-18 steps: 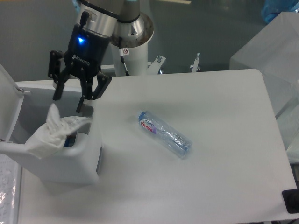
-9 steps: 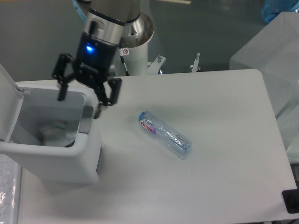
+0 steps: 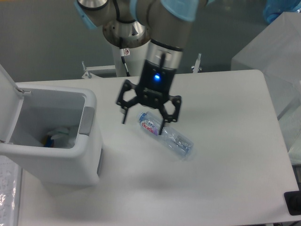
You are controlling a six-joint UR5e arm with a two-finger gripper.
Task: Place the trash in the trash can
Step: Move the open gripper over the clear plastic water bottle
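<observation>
A crushed clear plastic bottle [image 3: 171,137] with a red-and-blue label lies on the white table, slanting down to the right. My gripper [image 3: 143,126] hangs open just above the bottle's labelled end, nothing between its fingers. The white trash can [image 3: 56,162] stands at the left with its lid [image 3: 6,103] swung up. A crumpled white wrapper [image 3: 65,136] lies at the bottom inside it.
The arm's base column [image 3: 126,52] rises behind the table's far edge. A translucent box [image 3: 275,52] stands off the table at the upper right. A small black object [image 3: 293,202] sits at the table's front right corner.
The wrapper dropped from the can's rim into the can. My open gripper swung right from above the can to above the bottle.
</observation>
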